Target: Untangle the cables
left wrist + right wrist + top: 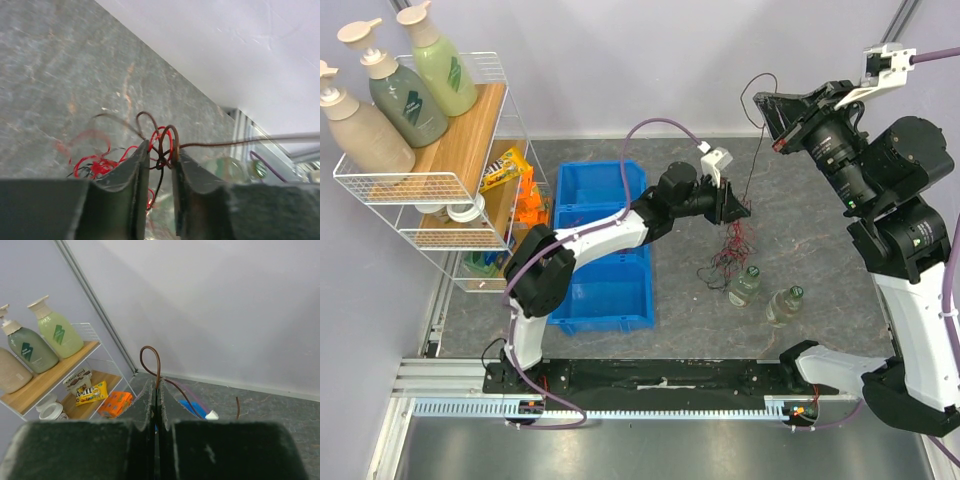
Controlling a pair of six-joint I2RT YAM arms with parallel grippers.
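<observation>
Top external, cables [730,245], grey mottled tbl [800,200], lilac walls [620,60]

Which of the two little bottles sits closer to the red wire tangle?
The left bottle, right beside the tangle; the other bottle is farther right.

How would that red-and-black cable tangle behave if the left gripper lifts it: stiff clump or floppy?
Probably floppy: the cables form loose curls at the left gripper. Likely light, being thin strands. Loops interlock, so pulling the dark strand pinched in the right gripper would probably drag others.
</observation>
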